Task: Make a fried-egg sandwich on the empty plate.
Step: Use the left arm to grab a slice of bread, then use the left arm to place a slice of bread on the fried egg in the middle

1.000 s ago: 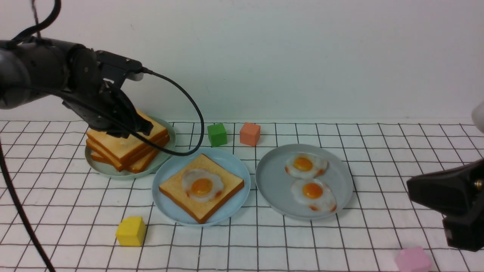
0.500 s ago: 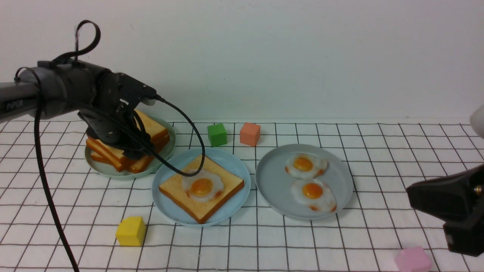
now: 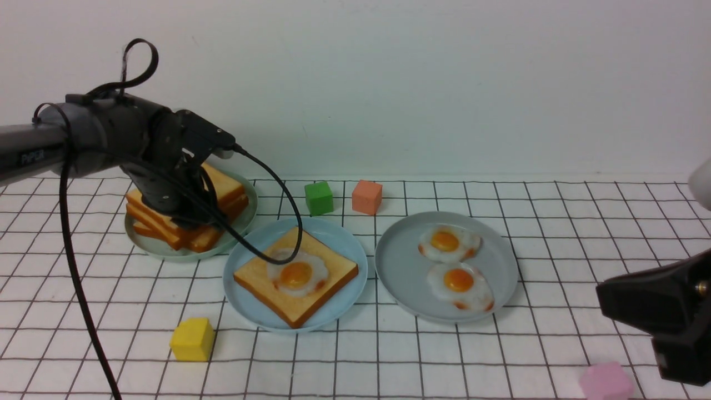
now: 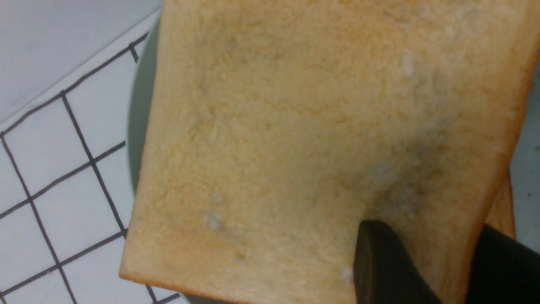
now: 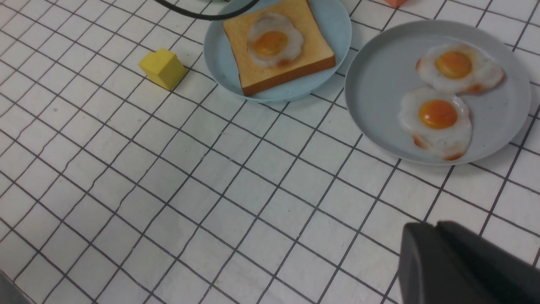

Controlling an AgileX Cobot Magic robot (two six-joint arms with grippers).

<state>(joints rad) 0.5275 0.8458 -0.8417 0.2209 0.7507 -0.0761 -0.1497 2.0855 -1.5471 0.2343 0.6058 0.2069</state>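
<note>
The light blue plate [image 3: 339, 236] holds one toast slice [image 3: 261, 275] topped with a fried egg [image 3: 296, 273]; the right wrist view shows the same plate [image 5: 337, 25]. My left gripper [image 3: 191, 219] is down on the toast pile [image 3: 228, 191] at the back left. In the left wrist view one finger lies on the top slice [image 4: 295, 126] and the other sits past its edge, so the left gripper [image 4: 426, 230] is still closing on that slice. My right gripper [image 3: 605, 286] hovers shut and empty at the front right, its tips [image 5: 434, 226] together.
The toast pile lies on a pale green plate [image 3: 247, 214]. A grey plate [image 3: 405, 266] holds two fried eggs [image 3: 449, 243] [image 3: 460, 283]. Green cube [image 3: 319, 198] and orange cube [image 3: 366, 196] stand behind the plates, a yellow cube [image 3: 192, 339] and pink cube [image 3: 606, 382] near the front. The left arm's cable droops over the blue plate.
My left arm has swung round and settled lower onto the toast pile, its fingers now around the top slice's edge. The right arm has barely shifted.
</note>
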